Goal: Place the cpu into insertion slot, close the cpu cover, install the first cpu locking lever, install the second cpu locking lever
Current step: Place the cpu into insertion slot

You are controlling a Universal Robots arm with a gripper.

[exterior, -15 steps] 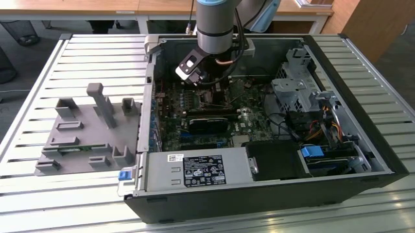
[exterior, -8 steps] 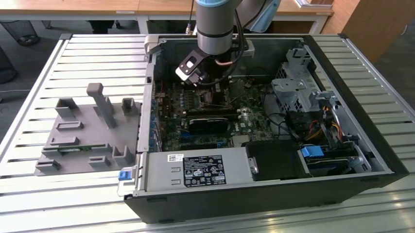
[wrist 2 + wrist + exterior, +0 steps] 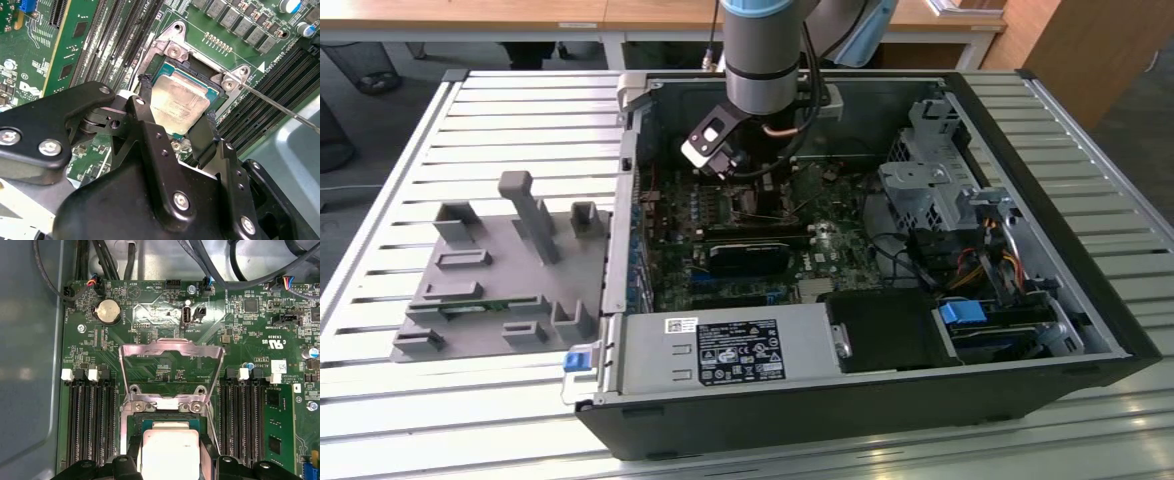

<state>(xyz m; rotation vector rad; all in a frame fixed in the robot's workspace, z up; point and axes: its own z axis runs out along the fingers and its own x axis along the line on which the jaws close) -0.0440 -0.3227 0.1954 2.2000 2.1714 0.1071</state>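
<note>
My gripper (image 3: 744, 178) reaches down into the open computer case over the motherboard. In both wrist views the cpu (image 3: 179, 102), a flat silver-beige square, sits between the two black fingers (image 3: 145, 95), which press its opposite edges. The cpu (image 3: 167, 450) lies in or just above the insertion slot (image 3: 167, 52), whose silvery rim frames it; I cannot tell whether it is fully seated. The cpu cover (image 3: 170, 347), a hollow silvery frame, stands swung up and open behind the slot. A thin metal locking lever (image 3: 280, 105) sticks out unlatched from the slot's corner.
Long black memory slots (image 3: 92, 425) flank the socket on both sides. A large black card (image 3: 754, 250) lies nearer the case front, with the power supply (image 3: 720, 350) and a drive cage (image 3: 934, 190) around it. A grey fixture (image 3: 507, 270) rests on the slatted table at the exterior view's left.
</note>
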